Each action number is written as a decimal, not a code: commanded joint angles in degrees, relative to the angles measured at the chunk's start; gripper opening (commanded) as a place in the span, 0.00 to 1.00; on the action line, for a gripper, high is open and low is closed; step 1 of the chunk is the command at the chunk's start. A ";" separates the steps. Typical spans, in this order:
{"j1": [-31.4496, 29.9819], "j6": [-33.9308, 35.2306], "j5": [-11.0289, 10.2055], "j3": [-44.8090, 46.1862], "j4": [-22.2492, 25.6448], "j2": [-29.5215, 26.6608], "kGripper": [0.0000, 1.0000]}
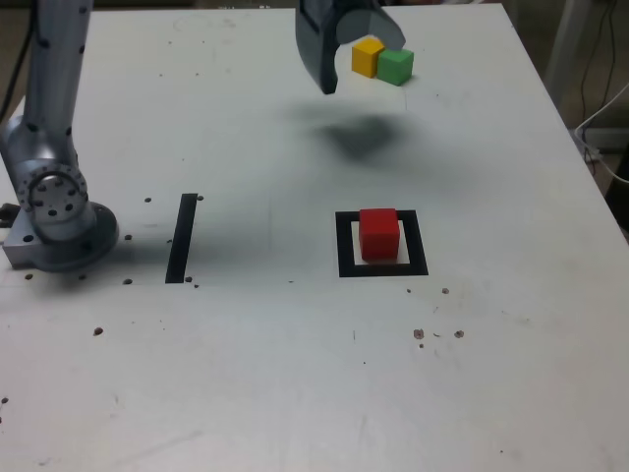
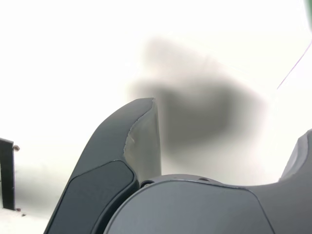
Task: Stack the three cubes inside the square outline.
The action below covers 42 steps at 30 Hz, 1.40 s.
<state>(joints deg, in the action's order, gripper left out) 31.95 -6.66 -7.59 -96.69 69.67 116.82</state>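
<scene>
One cube, the red one [image 1: 379, 234], sits nearest us, inside the square outline [image 1: 346, 258], in the right half of the exterior view, with white interior showing around parts of its base. That outline is the only thing here that serves as a container, and it holds just this cube. To its left, at about the same depth, lies the black tape strip [image 1: 182, 239] on the table [image 1: 246, 393].

Farther off, above the table, we see the tool [image 1: 361, 41] with its fingers spread apart and nothing between them. Beyond it, at the far side, the yellow cube [image 1: 368, 57] and the green cube [image 1: 395, 66] stand side by side, green on the right.

We judge the base cube placed and fetching the second to be the step in hand. Next we would line up over one far cube and lower, minding its close neighbour.
</scene>
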 commanded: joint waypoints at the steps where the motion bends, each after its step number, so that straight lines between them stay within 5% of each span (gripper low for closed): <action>1: 1.81 -0.73 0.19 -2.08 0.50 1.96 0.98; 23: 12.78 -4.25 2.76 -31.94 11.34 21.52 0.97; 42: 14.19 -4.09 4.83 -47.18 18.36 31.70 0.87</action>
<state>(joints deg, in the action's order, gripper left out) 46.09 -10.95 -2.84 -143.27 87.46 148.01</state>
